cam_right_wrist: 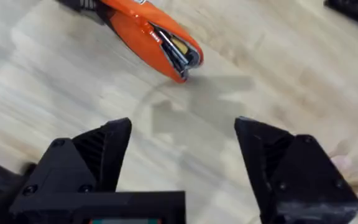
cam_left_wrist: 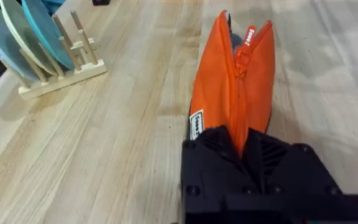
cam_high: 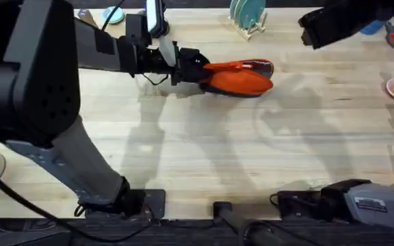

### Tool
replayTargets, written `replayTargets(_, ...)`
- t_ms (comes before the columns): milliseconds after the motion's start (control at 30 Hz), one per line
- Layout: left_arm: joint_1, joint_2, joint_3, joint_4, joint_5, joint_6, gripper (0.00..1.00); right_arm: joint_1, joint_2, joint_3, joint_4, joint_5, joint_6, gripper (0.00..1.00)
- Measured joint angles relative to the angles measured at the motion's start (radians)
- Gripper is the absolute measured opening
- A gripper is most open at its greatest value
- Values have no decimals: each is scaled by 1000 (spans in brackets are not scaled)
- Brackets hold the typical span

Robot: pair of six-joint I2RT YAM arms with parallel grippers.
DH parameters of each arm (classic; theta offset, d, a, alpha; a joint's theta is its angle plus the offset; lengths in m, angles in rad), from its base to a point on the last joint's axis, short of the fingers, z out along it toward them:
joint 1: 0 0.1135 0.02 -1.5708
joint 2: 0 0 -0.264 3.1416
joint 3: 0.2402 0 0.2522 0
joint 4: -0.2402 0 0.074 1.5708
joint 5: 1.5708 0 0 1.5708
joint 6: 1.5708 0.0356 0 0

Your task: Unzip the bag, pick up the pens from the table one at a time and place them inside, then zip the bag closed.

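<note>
Pinching the bag (cam_left_wrist: 232, 99) end, left gripper (cam_left_wrist: 244, 146); right gripper (cam_right_wrist: 182, 155) spread above the table (cam_right_wrist: 241, 81) (pens perhaps inside).

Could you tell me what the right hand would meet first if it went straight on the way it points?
Probably the bare table; the open right hand points down at it, short of the orange bag.

Even, bright light falls on the pale table (cam_high: 204, 150), where soft grey shadows of the arms spread across the middle of the overhead view without hard edges. The left arm rises close under that camera and shows large, dark and blurred along the left side. In the right wrist view the wood looks smeared with motion blur, and the orange bag (cam_right_wrist: 151, 34) is soft-edged.
</note>
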Motion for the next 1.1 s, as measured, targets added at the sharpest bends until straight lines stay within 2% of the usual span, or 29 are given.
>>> replayTargets(133, 0, 0, 0, 0, 0, 0, 41, 0, 36, -13, 101, -2, -205, 996)
replayTargets(233, 0, 0, 0, 0, 1, 0, 41, 0, 68, -13, 131, -2, -296, 996)
replayTargets(433, 1, 0, 0, 0, 2, 0, 41, 0, 116, -16, 132, -7, -370, 996)
replayTargets(700, 1, 0, 0, 0, 4, 0, 41, 11, 181, -17, 144, -120, -407, 996)
replayTargets(867, 1, 0, 0, 0, 4, 0, 41, 13, 237, -17, 109, -234, -530, 996)
replayTargets(1100, 1, 0, 0, 0, 4, 0, 41, 28, 300, -18, 92, -292, -693, 996)
